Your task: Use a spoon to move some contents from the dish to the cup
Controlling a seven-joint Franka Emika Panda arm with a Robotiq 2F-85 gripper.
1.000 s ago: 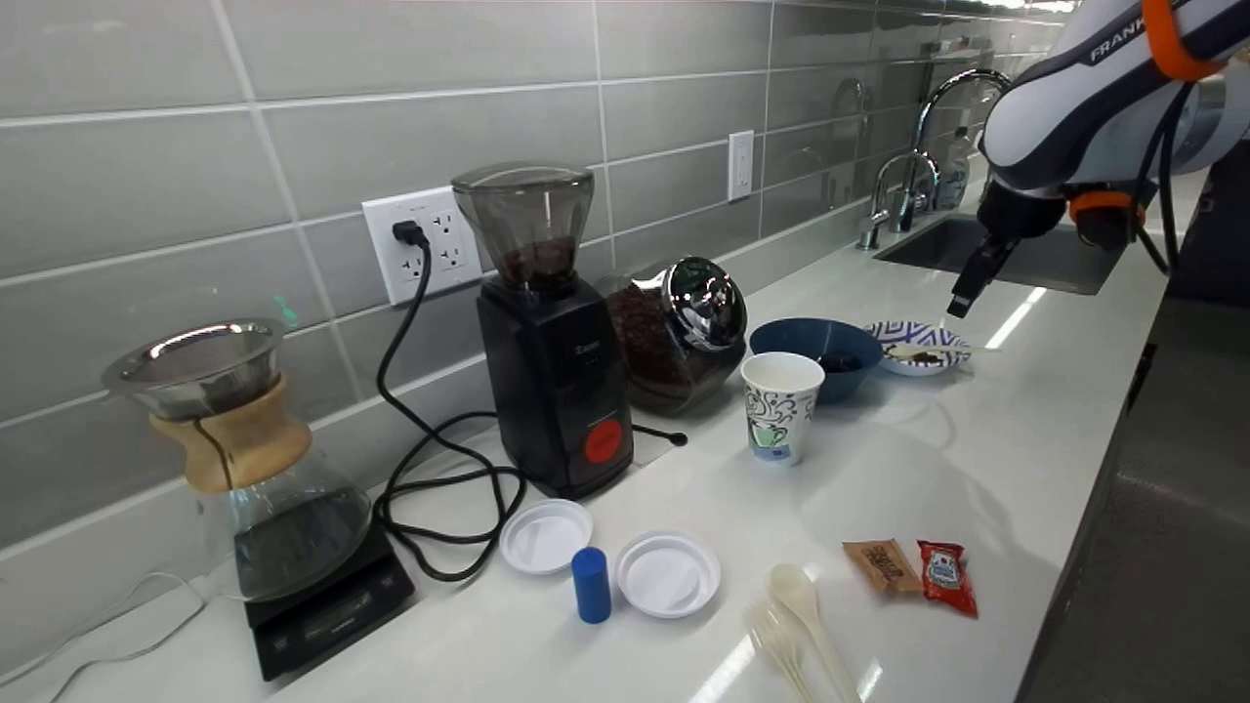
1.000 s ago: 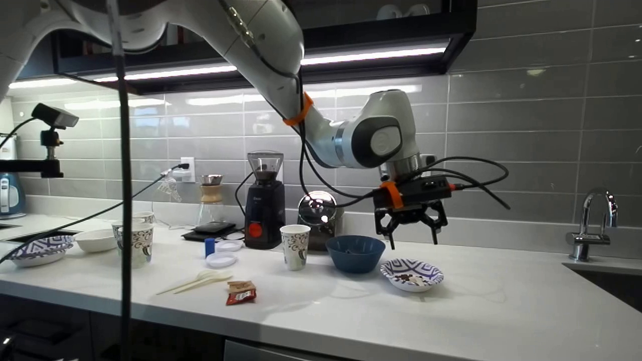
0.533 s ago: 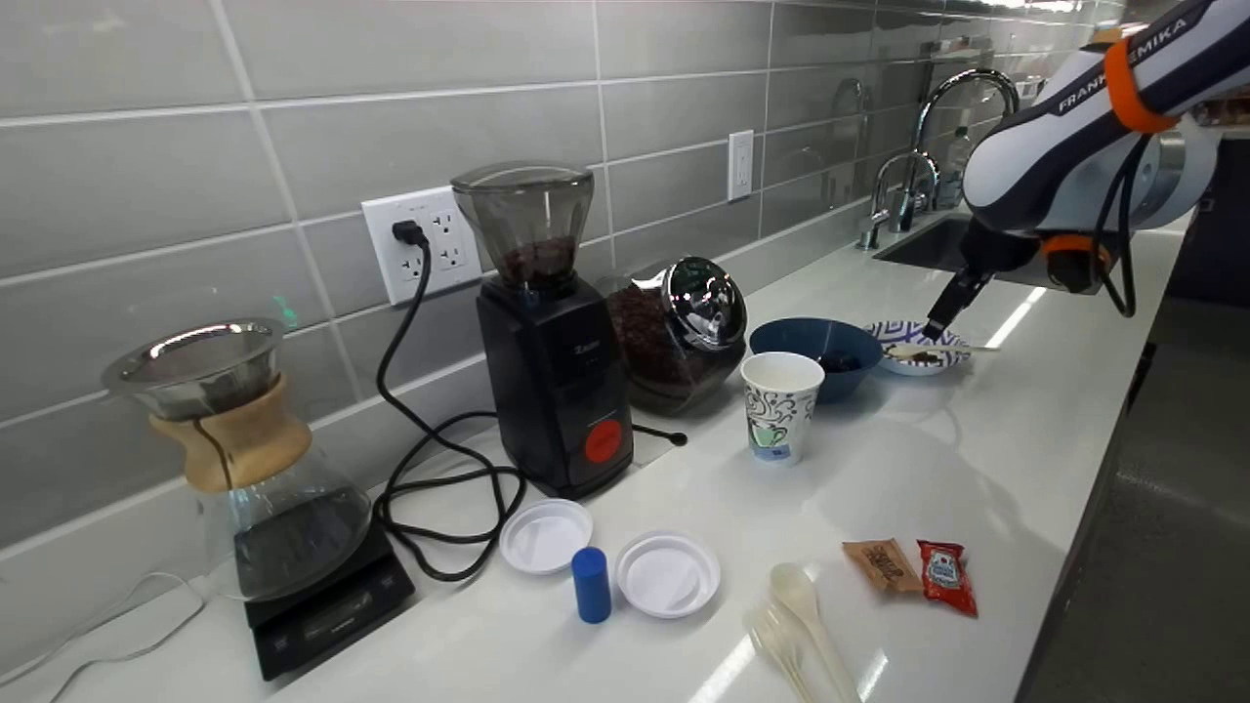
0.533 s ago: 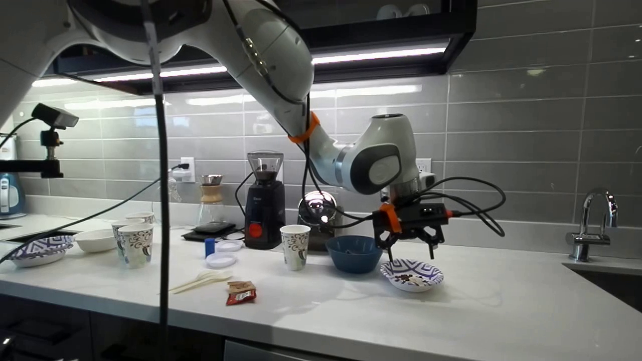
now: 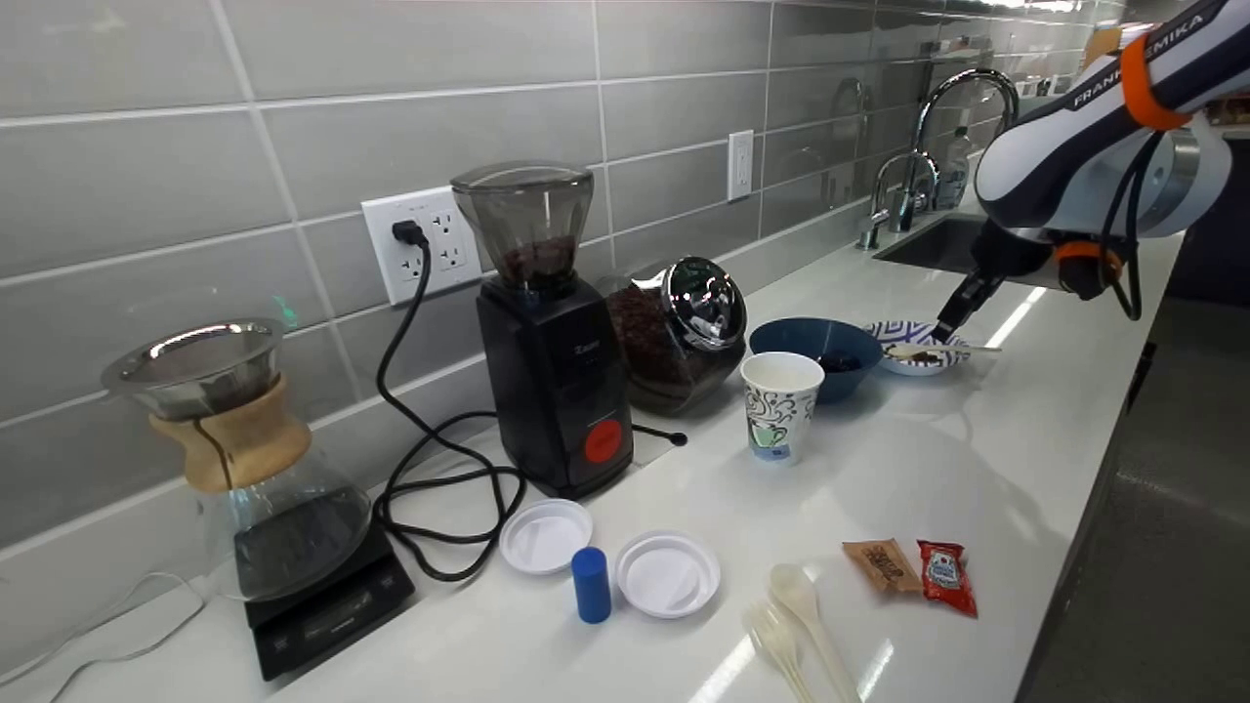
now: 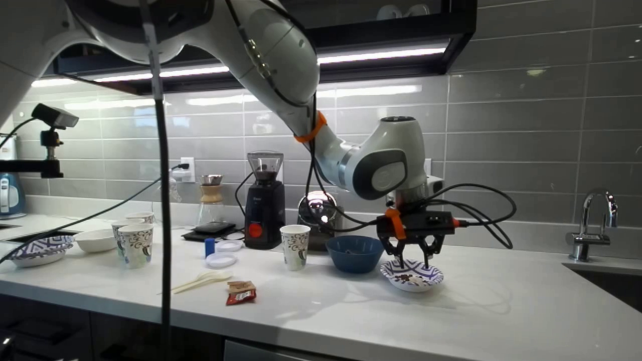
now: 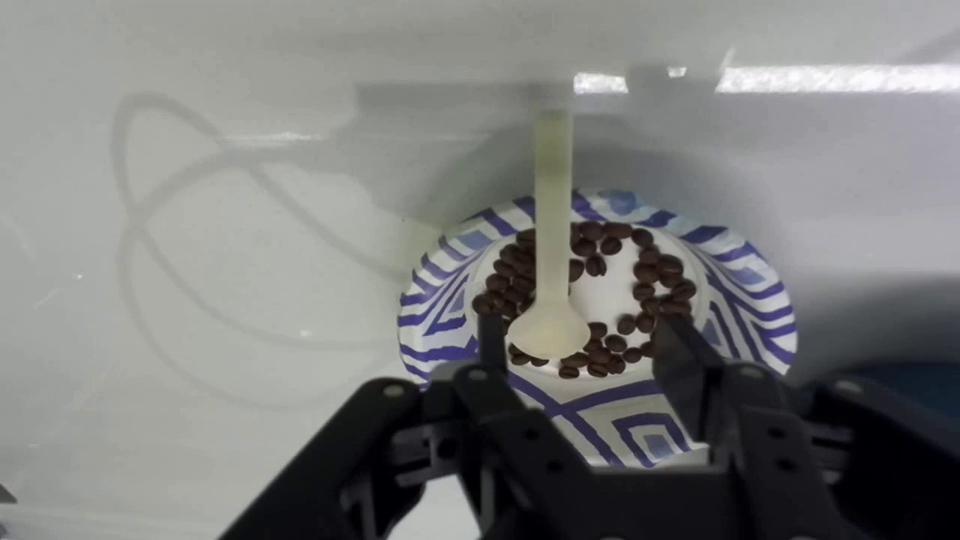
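Wrist view: the jaws are standing moderately apart, a plastic spoon (image 7: 553, 236) showing its head between them and lying over coffee beans (image 7: 670, 265) in a patterned paper bowl (image 7: 757, 296); in both exterior views, a paper cup (image 5: 779, 410) is standing farther off.

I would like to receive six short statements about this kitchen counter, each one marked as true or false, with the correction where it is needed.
1. The pale spoon in the dish has its handle reaching past the rim. True.
2. The dish holds red sauce. False: it holds dark brown beans.
3. The gripper is clamped on the pale spoon. False: its jaws stand apart.
4. The red packet lies beside the brown packet. True.
5. The patterned cup nearest the blue bowl is tipped over. False: it stands upright.
6. The black grinder has a red disc on its front. True.
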